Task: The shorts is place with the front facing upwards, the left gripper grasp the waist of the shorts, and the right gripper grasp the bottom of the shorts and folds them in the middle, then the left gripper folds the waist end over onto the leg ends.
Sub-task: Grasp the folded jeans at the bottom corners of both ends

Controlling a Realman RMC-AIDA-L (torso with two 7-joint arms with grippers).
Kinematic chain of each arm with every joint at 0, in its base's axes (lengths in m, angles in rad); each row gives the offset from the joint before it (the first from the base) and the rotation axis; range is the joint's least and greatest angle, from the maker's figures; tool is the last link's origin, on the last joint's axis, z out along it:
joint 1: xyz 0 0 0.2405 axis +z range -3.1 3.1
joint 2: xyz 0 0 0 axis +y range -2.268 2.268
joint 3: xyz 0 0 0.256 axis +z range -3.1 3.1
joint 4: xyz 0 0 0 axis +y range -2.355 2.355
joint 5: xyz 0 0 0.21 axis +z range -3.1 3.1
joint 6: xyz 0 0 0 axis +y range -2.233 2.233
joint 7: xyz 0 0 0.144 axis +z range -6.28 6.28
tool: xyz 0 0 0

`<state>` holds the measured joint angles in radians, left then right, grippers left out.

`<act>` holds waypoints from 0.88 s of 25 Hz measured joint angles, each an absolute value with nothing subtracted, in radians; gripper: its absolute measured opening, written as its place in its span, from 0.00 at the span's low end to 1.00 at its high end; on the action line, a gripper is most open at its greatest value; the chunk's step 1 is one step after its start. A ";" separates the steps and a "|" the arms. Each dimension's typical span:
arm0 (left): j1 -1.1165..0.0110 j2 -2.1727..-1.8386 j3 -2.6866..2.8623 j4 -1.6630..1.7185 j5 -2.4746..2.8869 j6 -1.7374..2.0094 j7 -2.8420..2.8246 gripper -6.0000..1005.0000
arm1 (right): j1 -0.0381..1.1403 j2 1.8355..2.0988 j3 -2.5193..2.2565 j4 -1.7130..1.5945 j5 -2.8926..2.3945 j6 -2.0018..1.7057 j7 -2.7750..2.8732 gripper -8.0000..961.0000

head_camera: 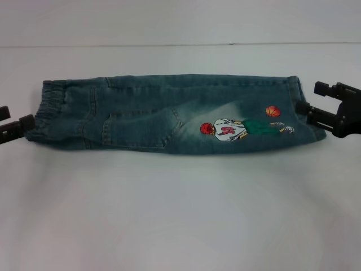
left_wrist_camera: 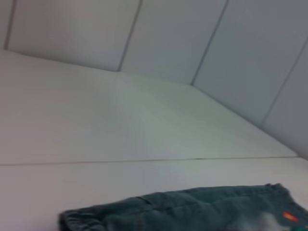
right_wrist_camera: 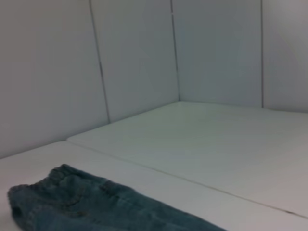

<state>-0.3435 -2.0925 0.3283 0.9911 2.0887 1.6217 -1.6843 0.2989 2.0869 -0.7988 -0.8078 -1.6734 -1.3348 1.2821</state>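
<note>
— Looking at the shorts (head_camera: 169,113), where do they lie against your tools?

— Between them. They are folded lengthwise into one long band across the white desk (head_camera: 180,214). My left tool (head_camera: 16,129) is at the gathered waist (head_camera: 48,110), its tips held above the cloth edge. My right tool (head_camera: 322,110) is at the hem end (head_camera: 302,107), held above the cloth there.

— Are the tools clamped?

— No, neither; both are open, with the tips above the denim.

— What faces up?

— A pocket (head_camera: 141,130) nearer my left tool, and the basketball-player print (head_camera: 231,130) nearer my right, with its orange ball (head_camera: 273,111) just beside the hem. My wrist cameras show the denim's far edge (left_wrist_camera: 192,211) and both ends, flat on the desk.
</note>
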 joint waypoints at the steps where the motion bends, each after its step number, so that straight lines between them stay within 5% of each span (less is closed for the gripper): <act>1: -0.342 -2.092 0.325 0.987 2.088 1.632 -1.682 0.87 | 0.297 2.087 -0.790 -0.795 -1.671 -1.344 1.266 0.73; 22: -0.377 -2.109 0.494 0.900 2.167 1.245 -1.657 0.87 | 0.307 2.087 -0.786 -0.701 -1.724 -1.455 1.142 0.72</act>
